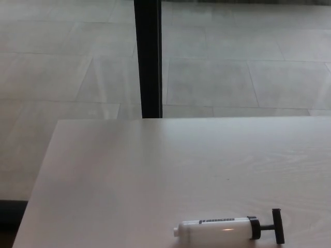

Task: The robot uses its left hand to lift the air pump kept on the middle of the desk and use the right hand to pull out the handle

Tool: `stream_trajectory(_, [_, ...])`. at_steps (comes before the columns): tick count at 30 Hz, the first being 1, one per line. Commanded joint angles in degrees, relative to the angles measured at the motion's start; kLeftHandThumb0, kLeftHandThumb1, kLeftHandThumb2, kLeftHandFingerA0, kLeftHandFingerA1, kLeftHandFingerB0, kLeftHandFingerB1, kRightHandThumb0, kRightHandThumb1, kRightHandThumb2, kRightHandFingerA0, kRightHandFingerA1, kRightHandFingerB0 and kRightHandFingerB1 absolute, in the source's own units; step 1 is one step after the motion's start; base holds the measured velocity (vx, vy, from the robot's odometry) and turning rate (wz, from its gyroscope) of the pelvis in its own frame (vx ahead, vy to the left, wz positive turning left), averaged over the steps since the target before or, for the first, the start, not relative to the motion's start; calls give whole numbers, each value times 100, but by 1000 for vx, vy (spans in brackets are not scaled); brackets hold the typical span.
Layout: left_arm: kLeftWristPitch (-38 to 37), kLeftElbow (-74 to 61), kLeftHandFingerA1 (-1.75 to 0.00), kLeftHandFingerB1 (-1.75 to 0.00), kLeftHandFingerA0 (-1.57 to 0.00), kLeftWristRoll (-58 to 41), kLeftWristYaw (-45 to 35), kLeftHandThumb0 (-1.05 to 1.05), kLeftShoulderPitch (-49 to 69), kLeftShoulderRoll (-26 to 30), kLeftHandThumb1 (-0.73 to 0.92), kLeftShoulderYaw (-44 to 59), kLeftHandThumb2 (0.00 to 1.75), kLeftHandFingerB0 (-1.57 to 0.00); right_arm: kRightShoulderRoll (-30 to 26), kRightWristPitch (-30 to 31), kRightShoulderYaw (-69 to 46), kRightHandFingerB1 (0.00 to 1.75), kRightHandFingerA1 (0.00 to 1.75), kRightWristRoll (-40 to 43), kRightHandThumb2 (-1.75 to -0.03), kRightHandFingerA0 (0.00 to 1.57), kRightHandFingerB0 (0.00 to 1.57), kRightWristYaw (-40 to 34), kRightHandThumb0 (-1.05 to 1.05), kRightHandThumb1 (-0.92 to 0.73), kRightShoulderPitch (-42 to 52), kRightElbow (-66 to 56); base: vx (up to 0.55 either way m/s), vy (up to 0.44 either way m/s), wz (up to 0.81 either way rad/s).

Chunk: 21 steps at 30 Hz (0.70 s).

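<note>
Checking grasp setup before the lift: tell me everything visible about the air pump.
The air pump lies flat on its side on the pale wooden desk, near the bottom edge of the head view. It has a white, plastic-looking barrel with a dark label strip, a small white nozzle pointing left, a black collar, and a black T-handle on the right, only slightly out. Only the desk touches it; no robot hand is in view.
</note>
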Motion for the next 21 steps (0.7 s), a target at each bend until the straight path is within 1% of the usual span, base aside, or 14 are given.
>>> stream_trajectory(1, [-12,152,-44,-39,-53,-679,-714,-63,-18,326,75,563,63,-45,-214,-606,-340,37,71,353,-62,61,34,79,-58,-74,53,-41,0,0,0])
stream_trajectory(3, [142,155,-43,-38,-50,-936,-793,-65,-10,346,74,905,61,-42,-250,-482,-533,36,70,482,-63,57,32,11,-57,-76,4,16,0,0,0])
stream_trajectory(4, [242,189,-46,-39,-43,-1039,-735,-61,-21,369,71,1065,63,-37,-257,-459,-690,49,70,642,-96,48,22,70,-61,-62,-44,99,0,0,0])
stream_trajectory(5, [411,234,-46,-39,-43,-1179,-790,-61,-84,396,71,1257,63,-37,-259,-426,-809,49,70,751,-96,48,22,148,-61,-62,-77,129,0,0,0])
stream_trajectory(6, [432,268,-43,-38,-44,-1166,-694,-60,-146,410,77,1293,63,-40,-292,-217,-911,35,62,847,-63,48,29,140,-62,-79,-162,137,0,0,0])
stream_trajectory(8, [430,305,-60,-53,-48,-1354,-447,-62,-354,522,61,1622,93,-33,-488,305,-1387,48,68,1213,-96,48,24,16,-65,-64,-468,360,0,0,0])
stream_trajectory(9, [349,282,-50,-44,-56,-1417,-317,-60,-455,549,75,1751,63,-45,-547,362,-1544,34,67,1281,-64,53,31,-52,-64,-79,-542,361,0,0,0])
stream_trajectory(11, [259,204,-49,-43,-60,-1484,-266,-62,-562,579,75,1927,63,-47,-645,384,-1694,34,66,1292,-64,53,30,-41,-65,-81,-666,398,0,0,0])
stream_trajectory(12, [140,90,-53,-44,-64,-1586,-171,-65,-783,630,73,2072,62,-49,-741,494,-1852,47,75,1433,-99,51,22,-62,-68,-65,-899,311,0,0,0])
stream_trajectory(13, [2,-49,-52,-43,-63,-1555,-104,-67,-985,706,75,2085,63,-48,-752,600,-2024,34,69,1614,-64,52,28,-92,-65,-79,-1066,39,0,0,0])
stream_trajectory(18, [152,-1814,-52,-46,-57,-1452,337,-62,-1606,570,75,1953,62,-52,-758,624,-2003,36,58,1564,-64,44,29,-187,-66,-81,-1752,-1034,0,0,0])
stream_trajectory(19, [388,-3044,-50,-46,-68,-1430,725,-64,-1897,337,69,1818,61,-56,-572,936,-1826,50,78,1558,-101,56,26,-394,-64,-64,-1954,-2070,0,0,0])
stream_trajectory(20, [657,-3598,-51,-44,-66,-1486,783,-62,-2008,259,70,1736,62,-53,-488,911,-1713,35,63,1550,-64,46,29,-353,-64,-82,-2062,-2288,0,0,0])
stream_trajectory(21, [728,-3745,-51,-44,-66,-1478,807,-62,-1980,212,70,1742,62,-53,-481,927,-1711,35,63,1536,-64,46,29,-337,-64,-82,-2071,-2311,0,0,0])
